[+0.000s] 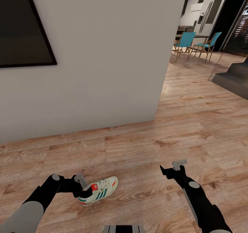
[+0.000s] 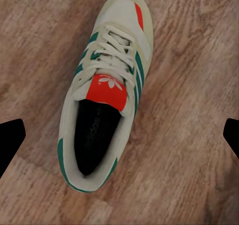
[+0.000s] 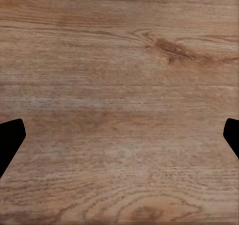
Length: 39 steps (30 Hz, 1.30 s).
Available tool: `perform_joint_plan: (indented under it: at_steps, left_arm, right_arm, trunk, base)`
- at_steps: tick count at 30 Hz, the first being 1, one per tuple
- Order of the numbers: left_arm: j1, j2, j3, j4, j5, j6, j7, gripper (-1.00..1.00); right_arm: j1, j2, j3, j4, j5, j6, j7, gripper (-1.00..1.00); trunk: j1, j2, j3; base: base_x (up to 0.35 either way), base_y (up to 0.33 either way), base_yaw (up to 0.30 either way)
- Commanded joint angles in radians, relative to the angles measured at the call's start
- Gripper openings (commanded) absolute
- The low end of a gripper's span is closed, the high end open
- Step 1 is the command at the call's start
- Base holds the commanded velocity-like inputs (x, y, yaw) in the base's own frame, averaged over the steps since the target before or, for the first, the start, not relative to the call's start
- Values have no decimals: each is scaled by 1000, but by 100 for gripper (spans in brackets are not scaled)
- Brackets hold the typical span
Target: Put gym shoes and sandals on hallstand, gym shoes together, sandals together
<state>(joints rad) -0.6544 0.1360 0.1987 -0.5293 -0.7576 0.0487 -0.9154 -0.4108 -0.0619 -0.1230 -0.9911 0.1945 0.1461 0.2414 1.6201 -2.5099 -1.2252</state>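
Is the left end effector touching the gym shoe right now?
Apart. The left wrist view shows the left end effector open, its fingertips wide of the gym shoe, with bare corridor floor between on both sides.

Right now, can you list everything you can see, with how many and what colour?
shoe: one, white with green stripes and red-orange patches, lying on the floor by the left gripper
floor: one, light brown wood planks, everywhere underfoot
wall: one, white, straight ahead
frame: one, black, on the wall at upper left
chairs: two, teal with wooden legs, far off at upper right
table: one, dark, behind the chairs
steps: dark grey, at the right edge
left gripper: one, black, open, over the shoe
right gripper: one, black, open, over bare floor
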Motion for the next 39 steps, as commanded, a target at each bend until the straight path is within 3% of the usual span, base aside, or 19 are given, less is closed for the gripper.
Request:
perform_joint_plan:
  at_steps: [1,20,28,39]
  left_arm:
    - [0,-1,6,-1,-5,5,-7,100]
    - [-1,10,2,-5,-12,6,-2,100]
    - [6,5,2,-68,-39,21,1,100]
    - [10,2,3,-113,-54,50,2,100]
  right_arm:
    - [0,1,-3,-2,10,4,7,100]
    - [0,1,-3,-3,11,4,7,100]
    - [0,1,-3,-3,10,4,7,100]
    - [0,0,-3,-3,10,4,7,100]
  trunk:
    - [0,0,-2]
    - [0,0,-8]
    - [0,0,-9]
    - [5,-3,-64]
  base:
    - [0,0,0]
    - [0,0,0]
    - [0,0,0]
    - [0,0,58]
